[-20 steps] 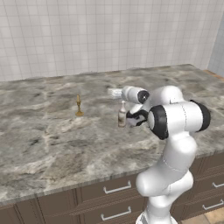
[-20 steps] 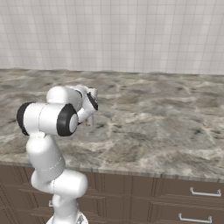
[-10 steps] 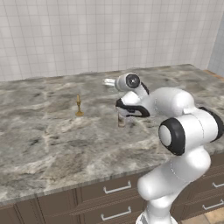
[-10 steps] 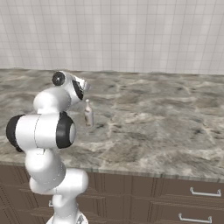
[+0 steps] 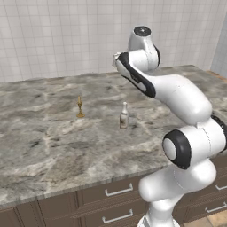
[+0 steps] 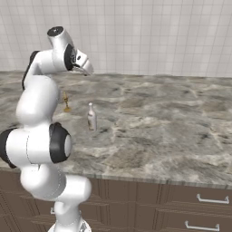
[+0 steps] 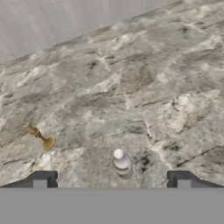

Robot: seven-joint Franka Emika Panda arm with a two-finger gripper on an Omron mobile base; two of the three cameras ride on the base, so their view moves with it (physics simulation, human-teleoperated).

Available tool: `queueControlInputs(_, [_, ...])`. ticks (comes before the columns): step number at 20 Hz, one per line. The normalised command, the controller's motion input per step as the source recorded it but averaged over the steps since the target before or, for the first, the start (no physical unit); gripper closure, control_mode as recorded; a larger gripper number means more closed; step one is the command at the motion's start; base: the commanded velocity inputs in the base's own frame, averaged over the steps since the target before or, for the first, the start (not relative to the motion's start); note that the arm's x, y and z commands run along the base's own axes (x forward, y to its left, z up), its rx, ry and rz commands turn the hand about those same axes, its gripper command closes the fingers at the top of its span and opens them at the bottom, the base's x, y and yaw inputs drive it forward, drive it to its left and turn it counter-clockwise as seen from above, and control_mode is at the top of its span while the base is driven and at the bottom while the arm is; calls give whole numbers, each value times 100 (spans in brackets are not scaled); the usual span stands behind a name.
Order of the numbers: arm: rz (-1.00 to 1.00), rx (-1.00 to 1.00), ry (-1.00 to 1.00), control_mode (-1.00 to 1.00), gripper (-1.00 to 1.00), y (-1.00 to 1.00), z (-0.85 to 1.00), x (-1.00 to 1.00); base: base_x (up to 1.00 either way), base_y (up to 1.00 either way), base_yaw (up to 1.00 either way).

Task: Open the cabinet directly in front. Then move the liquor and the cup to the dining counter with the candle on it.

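Where the marbled bench (image 5: 40, 146) runs across the middle of the left base view, the candle (image 5: 80, 107) stands upright at centre left, thin and gold on its small round base. Just right of it, apart and not touching, the liquor (image 5: 124, 116) stands upright near frame centre, brownish body, pale neck and cap. Nothing grips the bottle. The white arm rises from lower right and arches to upper centre, well above the bottle. Brown drawer fronts (image 5: 115, 195) with short silver handles line the lower edge; white tiled wall (image 5: 57, 40) fills the top.

Right base view: arm at left, curving up to upper left, with the tool (image 6: 84, 69) raised high over the bench (image 6: 172, 131). Candle (image 6: 66, 102) centre left, partly beside the arm; liquor (image 6: 92, 117) just right of it, upright, free-standing. Drawer fronts (image 6: 199, 204) along the bottom.

Hand view, looking down: candle (image 7: 40, 137) at lower left, seen slanted; liquor (image 7: 122, 164) at lower centre, cap toward the camera, lying in frame between the two dark fingertips (image 7: 41, 177) at the bottom edge but far below them. Tool (image 7: 111, 179) spread wide, holding nothing. Bench (image 7: 153, 87) stone fills most of the frame; wall strip at upper left.
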Motion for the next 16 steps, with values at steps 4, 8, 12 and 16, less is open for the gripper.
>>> queueControlInputs(4, [0, 0, 25, -100, -100, -48, 83, -100, 0, 0, 0])
queueControlInputs(8, [0, 3, -9, -100, -100, -44, 12, -100, 0, 0, 0])
queueControlInputs(12, [1, 0, -36, -100, -100, -5, 0, -100, 0, 0, 0])
queueControlInputs(16, [4, 0, -85, -100, -100, -6, 1, -100, 0, 0, 0])
